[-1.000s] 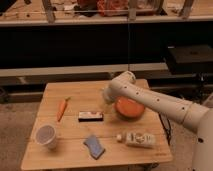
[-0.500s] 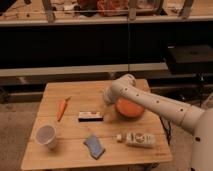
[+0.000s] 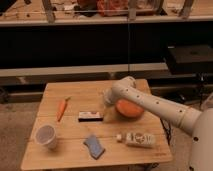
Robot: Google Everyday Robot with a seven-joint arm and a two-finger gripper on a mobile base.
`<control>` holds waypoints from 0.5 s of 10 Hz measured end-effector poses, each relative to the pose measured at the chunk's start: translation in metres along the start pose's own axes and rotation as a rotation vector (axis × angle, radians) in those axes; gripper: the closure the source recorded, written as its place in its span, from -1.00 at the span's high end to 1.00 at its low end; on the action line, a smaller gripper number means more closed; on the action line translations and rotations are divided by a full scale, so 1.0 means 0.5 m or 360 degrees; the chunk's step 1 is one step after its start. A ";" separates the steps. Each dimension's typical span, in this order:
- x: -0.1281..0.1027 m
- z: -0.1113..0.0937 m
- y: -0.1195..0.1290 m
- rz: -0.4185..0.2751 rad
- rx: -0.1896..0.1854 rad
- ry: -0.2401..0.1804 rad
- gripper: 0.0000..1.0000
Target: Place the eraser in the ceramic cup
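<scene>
The eraser (image 3: 90, 116) lies flat near the middle of the wooden table (image 3: 80, 150), black-sided with a light strip on top. The ceramic cup (image 3: 45, 136), whitish with a wide round rim, stands upright near the table's front left corner. My gripper (image 3: 107, 113) hangs low over the table just right of the eraser's right end, at the end of the white arm (image 3: 155, 105) that reaches in from the right. Nothing is seen held in it.
An orange carrot (image 3: 62, 108) lies left of the eraser. An orange bowl (image 3: 129, 107) sits behind the arm on the right. A blue wavy pad (image 3: 94, 146) and a white lying bottle (image 3: 136, 138) are near the front edge. Dark shelving stands behind the table.
The gripper has moved down slightly, still just right of the eraser. The objects on the table have not moved.
</scene>
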 end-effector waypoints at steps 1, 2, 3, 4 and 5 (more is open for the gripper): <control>-0.001 0.008 0.003 0.0011 -0.0010 -0.0012 0.60; -0.003 0.016 0.006 0.0024 -0.0021 -0.0024 0.60; -0.005 0.016 0.007 0.0030 -0.0030 -0.0032 0.60; -0.006 0.018 0.010 0.0032 -0.0040 -0.0039 0.60; -0.008 0.021 0.013 0.0033 -0.0053 -0.0045 0.60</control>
